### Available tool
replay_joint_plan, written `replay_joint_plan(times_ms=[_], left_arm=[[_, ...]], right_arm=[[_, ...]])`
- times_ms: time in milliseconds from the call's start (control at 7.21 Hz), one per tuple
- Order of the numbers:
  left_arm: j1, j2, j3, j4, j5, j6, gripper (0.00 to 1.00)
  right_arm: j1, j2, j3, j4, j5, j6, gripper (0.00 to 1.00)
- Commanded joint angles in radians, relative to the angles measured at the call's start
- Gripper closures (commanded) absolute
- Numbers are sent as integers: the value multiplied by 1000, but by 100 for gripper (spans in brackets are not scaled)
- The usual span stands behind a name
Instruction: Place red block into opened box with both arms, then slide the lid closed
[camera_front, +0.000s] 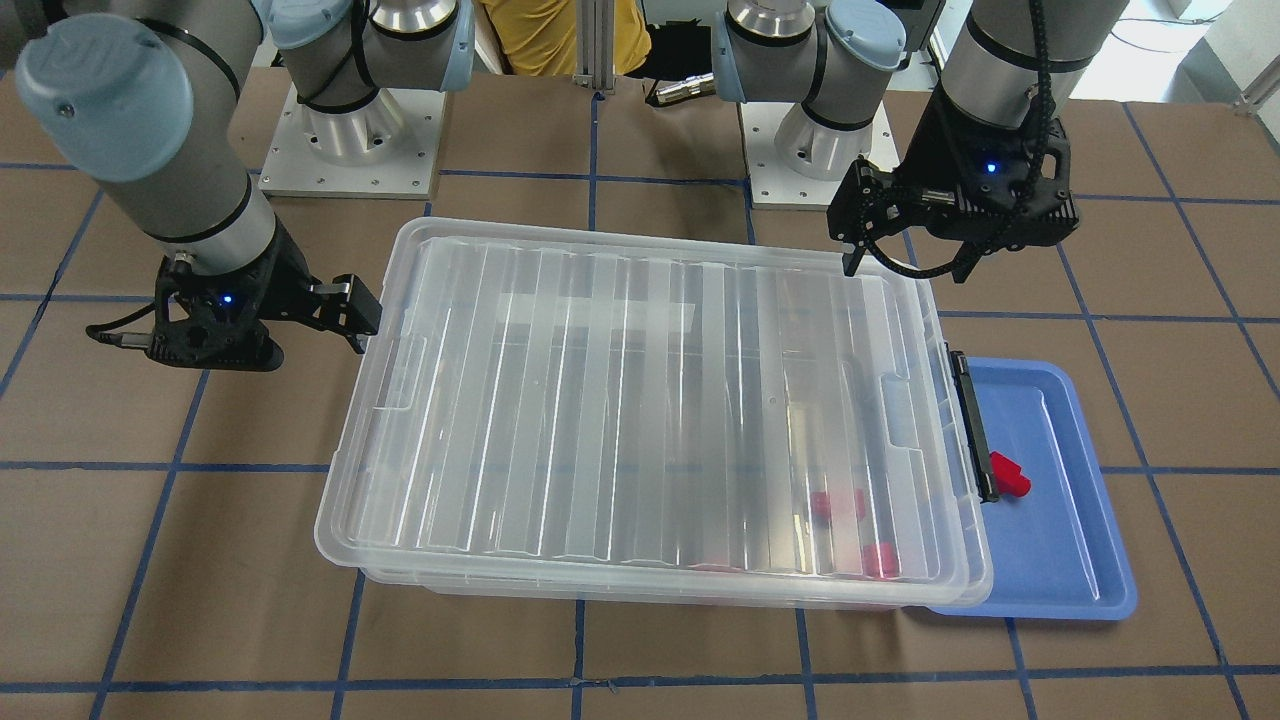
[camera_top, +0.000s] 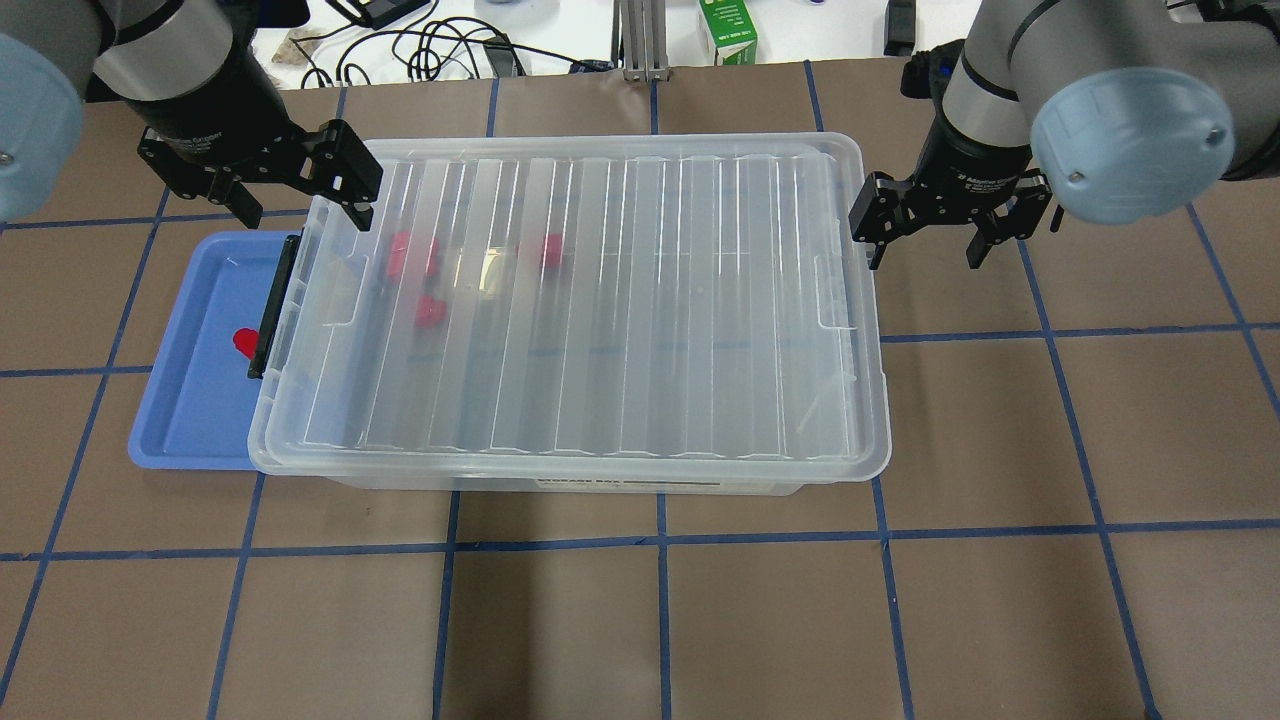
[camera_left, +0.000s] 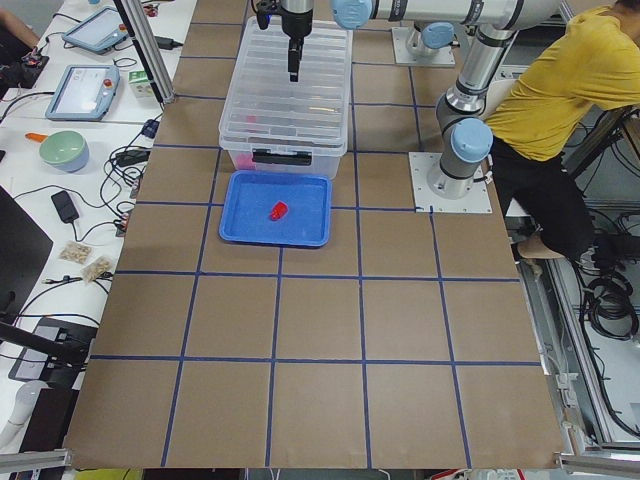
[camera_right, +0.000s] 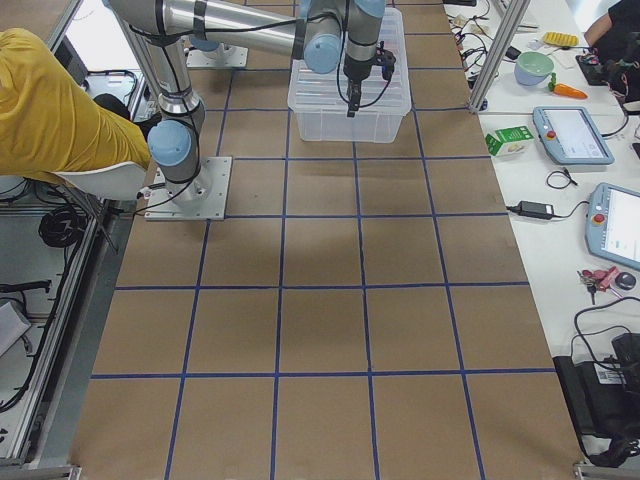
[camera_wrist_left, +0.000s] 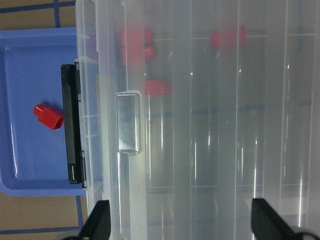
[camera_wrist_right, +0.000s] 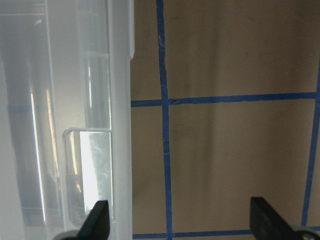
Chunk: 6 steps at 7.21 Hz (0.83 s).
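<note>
The clear lid (camera_top: 620, 300) lies on the clear box (camera_top: 640, 485) and covers it almost fully. Through the lid I see red blocks (camera_top: 432, 312) inside, near the black clasp (camera_top: 275, 305) end. One more red block (camera_top: 243, 341) lies in the blue tray (camera_top: 190, 400) beside the clasp, also seen from the left wrist (camera_wrist_left: 49, 116). My left gripper (camera_top: 300, 195) hovers open high over the lid's clasp end, holding nothing. My right gripper (camera_top: 928, 245) is open and empty just off the other short end, above bare table.
The blue tray (camera_front: 1060, 540) is right beside the box's clasp end. A person in a yellow shirt (camera_left: 560, 90) stands behind the arm bases. A green carton (camera_top: 728, 30) and cables sit beyond the far table edge. Brown table surface with blue tape lines surrounds the box.
</note>
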Motion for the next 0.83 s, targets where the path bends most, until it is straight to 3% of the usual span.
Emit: replay_joint_plan(times_ms=[0, 693], left_arm=[[-2, 10, -1, -5, -7, 6, 0], [-2, 22, -18, -9, -16, 64, 0]], right_arm=[[0, 34, 3, -6, 7, -7, 0], [0, 61, 5, -4, 13, -6, 0]])
